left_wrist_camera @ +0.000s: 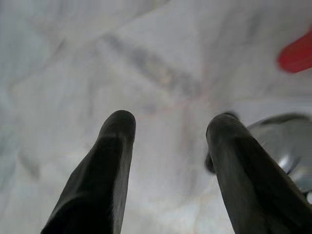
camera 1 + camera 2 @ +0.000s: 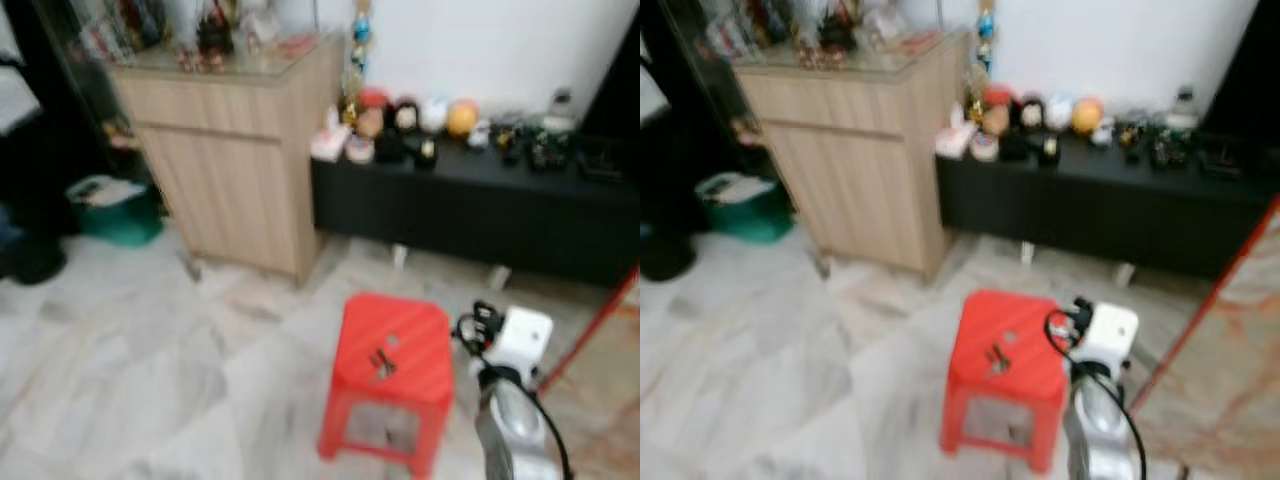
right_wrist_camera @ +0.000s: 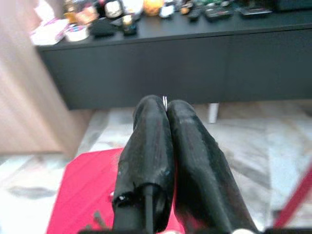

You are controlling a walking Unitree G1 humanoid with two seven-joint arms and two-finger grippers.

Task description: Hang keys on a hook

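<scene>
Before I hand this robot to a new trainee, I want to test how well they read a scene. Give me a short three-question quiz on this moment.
1. True or false: the keys lie on top of the red stool.
2. Which gripper has its fingers pressed together? A) left gripper B) right gripper
3. Fill in: the small figures and ornaments sit on the long ____ cabinet against the wall.

Key: 1 true. 2 B; the left gripper's fingers stand apart over the marble floor. 3 black.
</scene>
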